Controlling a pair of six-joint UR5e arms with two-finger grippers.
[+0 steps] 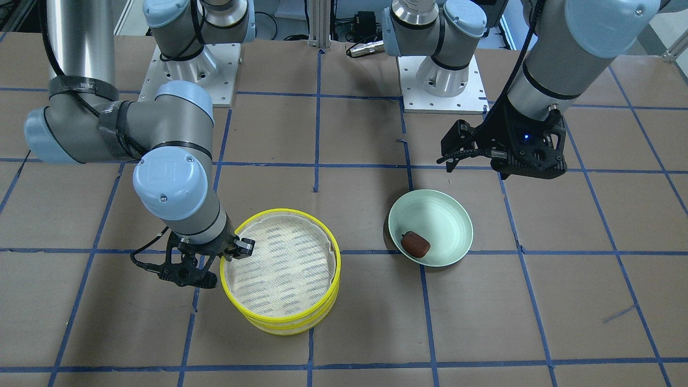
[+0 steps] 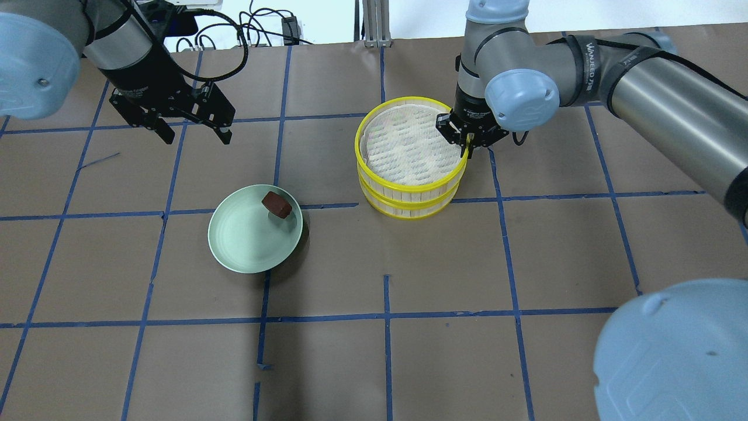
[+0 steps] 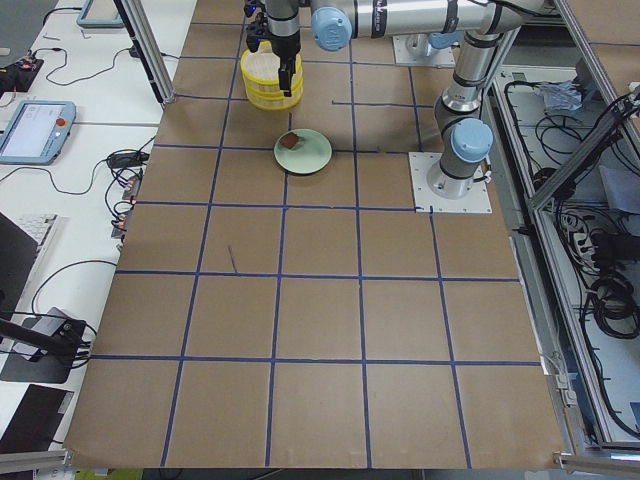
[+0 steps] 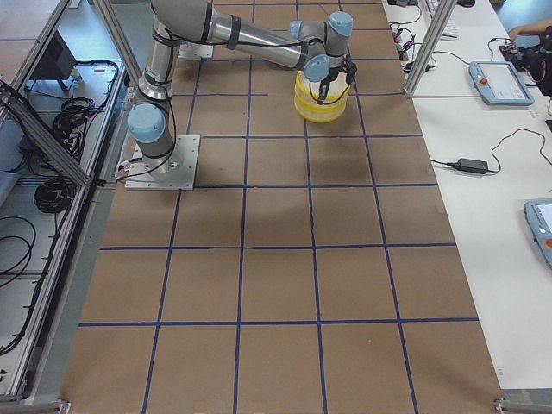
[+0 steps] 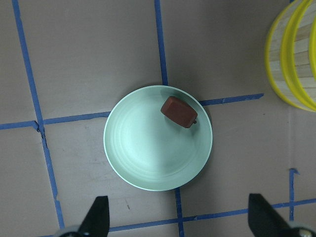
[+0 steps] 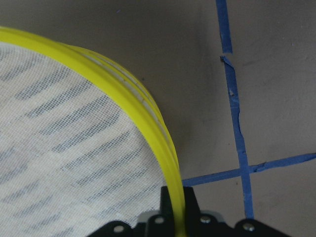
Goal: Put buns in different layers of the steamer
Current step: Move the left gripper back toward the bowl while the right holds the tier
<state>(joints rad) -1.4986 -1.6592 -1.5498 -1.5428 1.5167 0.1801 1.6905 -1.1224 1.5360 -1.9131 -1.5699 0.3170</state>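
My right gripper (image 2: 468, 143) pinches the top steamer layer (image 2: 409, 190) by its rim; brown bun (image 5: 178, 111) sits on the plate (image 5: 148, 163) beneath my spread left gripper (image 5: 180, 219), which I judge must descend and grasp next

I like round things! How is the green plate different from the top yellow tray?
The plate is smooth pale green; the top tray has a yellow rim and white mesh. The plate holds a brown bun; the top tray looks empty. The plate sits on the table; the top tray sits on the lower tray. The fingers of the right gripper straddle the top tray's rim; no gripper touches the plate. Both are round.
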